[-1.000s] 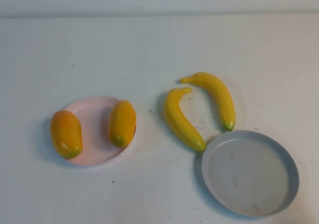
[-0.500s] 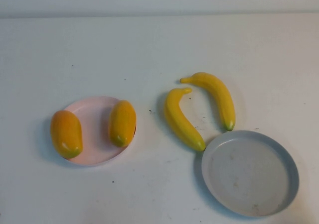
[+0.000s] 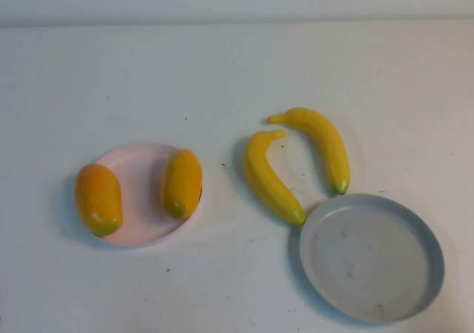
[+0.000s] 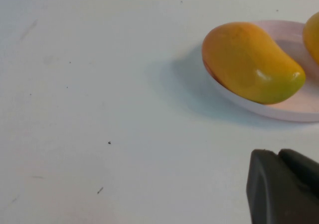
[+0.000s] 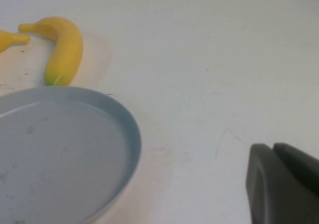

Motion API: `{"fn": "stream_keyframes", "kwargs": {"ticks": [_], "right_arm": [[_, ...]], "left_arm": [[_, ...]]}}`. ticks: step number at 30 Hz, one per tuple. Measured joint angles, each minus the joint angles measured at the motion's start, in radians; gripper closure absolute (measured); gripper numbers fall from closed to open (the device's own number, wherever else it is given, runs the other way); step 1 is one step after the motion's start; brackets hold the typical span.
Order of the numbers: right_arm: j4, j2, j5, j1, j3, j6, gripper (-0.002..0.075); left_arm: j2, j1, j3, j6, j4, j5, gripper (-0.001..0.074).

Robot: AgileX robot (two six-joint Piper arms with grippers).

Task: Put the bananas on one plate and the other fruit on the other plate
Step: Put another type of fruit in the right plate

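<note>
Neither claw appears in the high view. Only a dark corner of the left claw [image 4: 281, 186] shows in its own wrist view, hanging above bare worktop [image 3: 222, 66], and it is closed on nothing. The right claw [image 5: 281, 184] shows the same way, as a dark block over the worktop, and it is closed on nothing too.

Near the left claw sits the pale pink plate [image 3: 141, 192] [image 4: 299, 109], at about 9 o'clock of the scene in the high view. Both mango-like fruits rest on it. The left mango [image 3: 98, 198] [image 4: 251, 62] lies across the plate's 9 o'clock rim and overhangs the worktop, its greenish end toward 6 o'clock. The right mango [image 3: 181, 183] [image 4: 313, 35] lies at the plate's 3 o'clock edge.

Near the right claw lies the grey-blue plate [image 3: 370, 259] [image 5: 60, 149], at about 5 o'clock of the scene, holding nothing. The two bananas lie on the worktop at its 11 to 12 o'clock side. The left banana [image 3: 270, 177] [image 5: 10, 39] runs from 12 toward 5 o'clock, its lower tip touching or just beside the plate's rim. The right banana [image 3: 322, 146] [image 5: 62, 47] curves beside it, its green tip ending just short of the rim.

Compared with the high views from a second and half a second ago, nothing differs: fruits and plates keep their places, and no arm has entered the high view.
</note>
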Motion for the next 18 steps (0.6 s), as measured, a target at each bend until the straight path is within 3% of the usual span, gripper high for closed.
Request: {"fn": "stream_keyframes", "kwargs": {"ticks": [18], "right_arm": [[0.0,0.0,0.0,0.0,0.0,0.0,0.0743]], "left_arm": [[0.0,0.0,0.0,0.0,-0.008,0.0,0.0738]]}}
